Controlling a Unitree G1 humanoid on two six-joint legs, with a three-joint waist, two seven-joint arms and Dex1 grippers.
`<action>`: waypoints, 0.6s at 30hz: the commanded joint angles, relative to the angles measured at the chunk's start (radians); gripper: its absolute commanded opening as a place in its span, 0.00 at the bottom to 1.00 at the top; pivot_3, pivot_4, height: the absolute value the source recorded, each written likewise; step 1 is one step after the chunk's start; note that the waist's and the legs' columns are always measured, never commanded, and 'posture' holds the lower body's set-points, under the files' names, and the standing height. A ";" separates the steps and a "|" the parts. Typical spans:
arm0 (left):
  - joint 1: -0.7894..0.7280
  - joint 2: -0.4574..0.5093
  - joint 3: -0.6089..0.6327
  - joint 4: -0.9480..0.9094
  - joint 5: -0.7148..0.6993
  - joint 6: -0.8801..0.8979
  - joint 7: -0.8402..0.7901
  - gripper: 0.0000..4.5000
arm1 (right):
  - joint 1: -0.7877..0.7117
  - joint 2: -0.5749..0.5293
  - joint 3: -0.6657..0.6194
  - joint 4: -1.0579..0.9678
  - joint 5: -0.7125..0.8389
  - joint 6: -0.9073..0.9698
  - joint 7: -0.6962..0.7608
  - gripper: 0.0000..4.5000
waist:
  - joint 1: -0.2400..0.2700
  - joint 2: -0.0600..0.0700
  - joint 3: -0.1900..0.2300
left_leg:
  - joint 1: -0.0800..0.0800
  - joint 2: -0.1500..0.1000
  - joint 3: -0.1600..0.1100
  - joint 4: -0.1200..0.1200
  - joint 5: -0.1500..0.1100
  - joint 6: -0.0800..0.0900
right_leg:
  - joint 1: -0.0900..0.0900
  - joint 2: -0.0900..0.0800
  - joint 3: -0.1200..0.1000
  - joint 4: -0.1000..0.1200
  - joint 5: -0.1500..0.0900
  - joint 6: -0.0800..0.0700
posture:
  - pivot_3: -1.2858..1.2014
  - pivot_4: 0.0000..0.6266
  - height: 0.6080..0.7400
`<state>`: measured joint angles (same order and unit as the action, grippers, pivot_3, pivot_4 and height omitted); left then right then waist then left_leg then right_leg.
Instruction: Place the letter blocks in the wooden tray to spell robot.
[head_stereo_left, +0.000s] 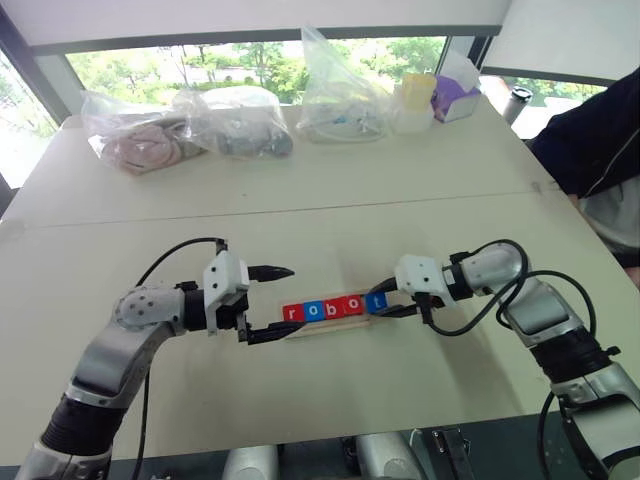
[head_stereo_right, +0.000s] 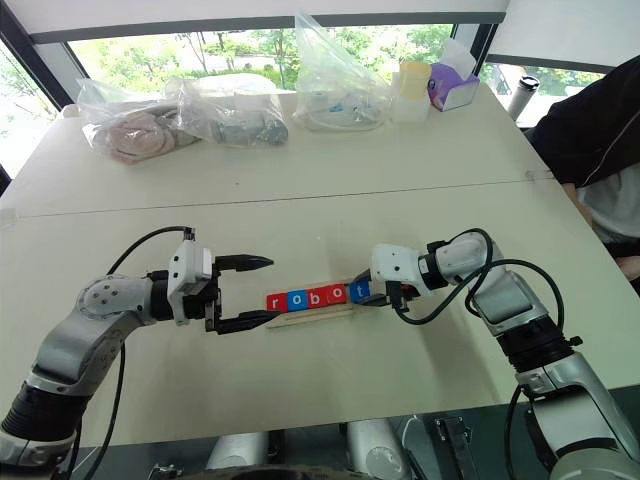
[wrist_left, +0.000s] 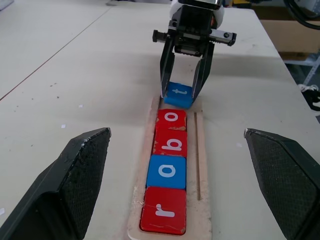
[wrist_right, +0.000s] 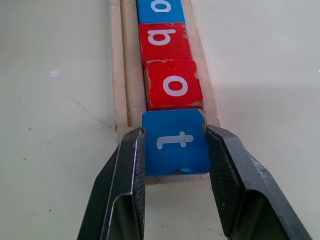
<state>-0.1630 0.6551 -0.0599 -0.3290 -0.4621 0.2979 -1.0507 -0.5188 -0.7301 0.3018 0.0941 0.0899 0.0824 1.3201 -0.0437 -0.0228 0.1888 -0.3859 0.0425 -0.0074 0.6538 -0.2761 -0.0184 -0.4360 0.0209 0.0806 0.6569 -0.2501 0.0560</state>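
The wooden tray (head_stereo_left: 325, 326) lies mid-table between my two grippers. In its slot sit a red r (wrist_left: 164, 210), a blue o (wrist_left: 167, 171), a red b (wrist_left: 171, 143) and a red o (wrist_right: 174, 85) in a row. My right gripper (wrist_right: 175, 139) is shut on the blue t block (wrist_right: 176, 142) at the tray's right end. The t touches the red o, and its outer edge is just short of the tray's end. My left gripper (head_stereo_left: 290, 298) stands open just off the tray's left end, its fingers (wrist_left: 75, 170) wide apart and holding nothing.
Several clear plastic bags (head_stereo_left: 235, 120) with items, a yellow cup (head_stereo_left: 417, 95) and a purple box (head_stereo_left: 458, 98) line the far side of the table. A person's dark sleeve (head_stereo_left: 590, 140) shows at the right edge. A seam (head_stereo_left: 300, 210) crosses the table behind the tray.
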 joint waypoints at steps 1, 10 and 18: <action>-0.001 -0.002 0.015 -0.038 -0.015 -0.002 0.008 1.00 | -0.024 0.009 -0.006 -0.002 -0.001 -0.012 0.002 0.25 | 0.000 0.000 0.000 | 0.000 0.000 0.000 0.000 0.000 0.000 | 0.000 0.000 0.000 0.000 0.000 0.000 | 0.52 0.24 1.00; 0.003 -0.002 0.012 -0.044 -0.018 0.000 0.016 1.00 | -0.028 0.020 -0.002 0.002 -0.003 -0.009 0.014 0.78 | 0.000 0.000 0.000 | 0.001 0.000 0.000 0.002 0.000 0.000 | 0.000 0.000 0.000 0.004 0.000 0.000 | 0.52 0.24 1.00; 0.006 -0.001 0.013 -0.047 -0.019 0.002 0.018 1.00 | -0.040 0.032 -0.010 -0.015 0.001 0.009 0.009 0.99 | 0.000 0.000 0.000 | 0.001 0.000 0.000 0.005 0.000 0.000 | 0.000 0.000 0.000 0.007 0.000 0.000 | 0.52 0.24 1.00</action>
<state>-0.1592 0.6547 -0.0601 -0.3358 -0.4666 0.3001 -1.0372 -0.5307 -0.6974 0.3063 0.1098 0.0826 0.0879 1.3318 -0.0438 -0.0228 0.1888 -0.3847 0.0424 -0.0076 0.6593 -0.2761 -0.0183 -0.4358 0.0213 0.0805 0.6639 -0.2502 0.0561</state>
